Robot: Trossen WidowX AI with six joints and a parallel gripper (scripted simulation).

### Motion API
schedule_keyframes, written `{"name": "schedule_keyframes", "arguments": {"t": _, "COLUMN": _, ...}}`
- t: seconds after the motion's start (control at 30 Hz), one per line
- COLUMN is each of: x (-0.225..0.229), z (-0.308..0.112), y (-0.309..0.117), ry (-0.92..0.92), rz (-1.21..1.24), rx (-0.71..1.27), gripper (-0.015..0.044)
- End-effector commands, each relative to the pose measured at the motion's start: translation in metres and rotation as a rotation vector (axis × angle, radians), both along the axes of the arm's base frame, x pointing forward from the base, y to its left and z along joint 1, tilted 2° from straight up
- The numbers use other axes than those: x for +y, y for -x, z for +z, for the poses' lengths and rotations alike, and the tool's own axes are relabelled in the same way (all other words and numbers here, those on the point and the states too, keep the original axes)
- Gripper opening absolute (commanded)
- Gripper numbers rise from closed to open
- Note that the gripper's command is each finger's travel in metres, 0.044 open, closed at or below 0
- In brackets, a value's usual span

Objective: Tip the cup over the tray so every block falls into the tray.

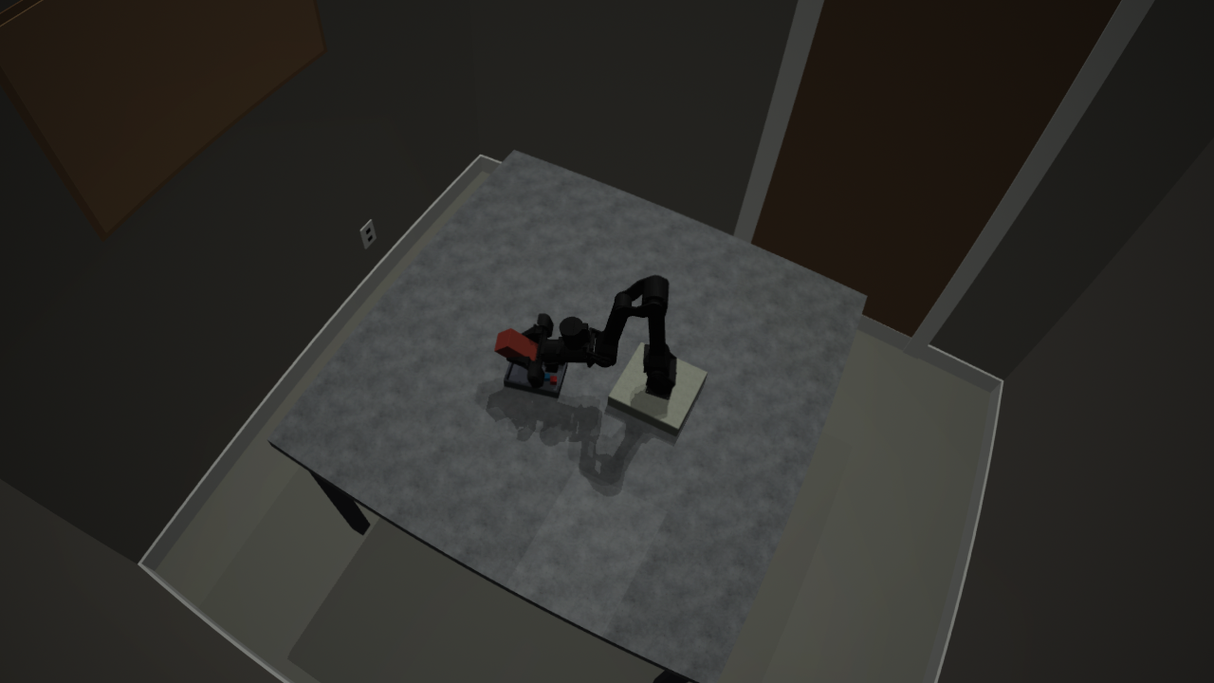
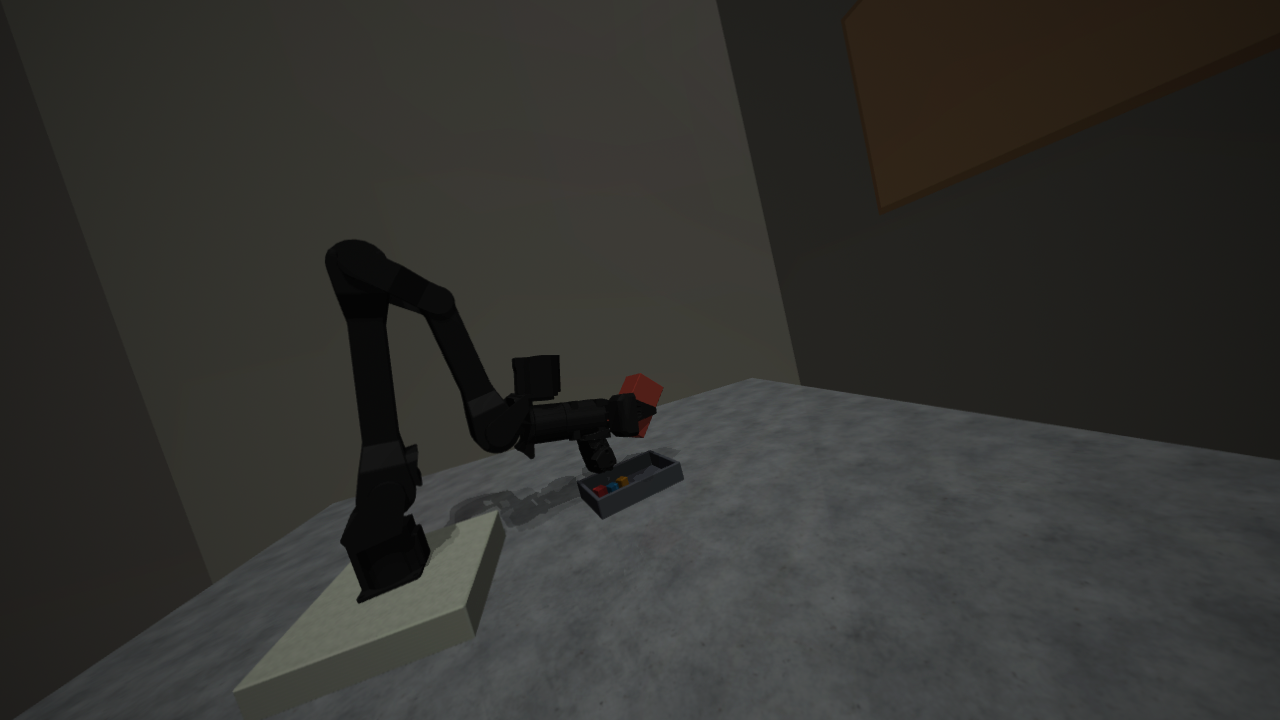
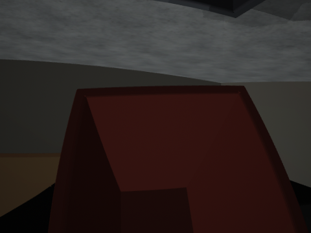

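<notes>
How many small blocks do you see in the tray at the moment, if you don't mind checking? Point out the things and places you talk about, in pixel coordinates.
3: a red block (image 1: 553,380) (image 2: 599,490) nearest the arm's base, then a blue block (image 2: 613,487), then an orange block (image 2: 622,481). Others may be hidden behind the tray's walls.

No lettering, label, brand name, number or sign can be read in any of the three views. The dim light leaves the surfaces of the red cup (image 1: 514,342) (image 2: 640,391) (image 3: 155,136), the grey tray (image 1: 533,390) (image 2: 644,490) (image 3: 207,7) and the black robot arm (image 1: 656,331) (image 2: 369,376) with no legible marking, and the small blocks in the tray show too small to tell whether anything is written on them.
</notes>
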State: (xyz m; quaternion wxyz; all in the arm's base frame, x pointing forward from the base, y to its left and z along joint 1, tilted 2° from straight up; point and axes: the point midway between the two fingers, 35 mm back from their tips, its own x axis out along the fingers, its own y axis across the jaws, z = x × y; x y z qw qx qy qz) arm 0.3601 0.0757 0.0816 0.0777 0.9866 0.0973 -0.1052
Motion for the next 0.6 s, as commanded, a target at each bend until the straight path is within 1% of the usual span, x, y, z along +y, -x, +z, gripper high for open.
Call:
{"name": "schedule_keyframes", "arguments": {"t": 0.0, "x": -0.0002, "z": 0.0007, "y": 0.0021, "ry": 0.001, "rz": 0.004, "rx": -0.016, "gripper": 0.0000}}
{"name": "schedule_keyframes", "arguments": {"t": 0.57, "x": -0.0004, "z": 0.0001, "y": 0.0016, "ry": -0.002, "rz": 0.000, "rx": -0.010, "gripper": 0.0000}}
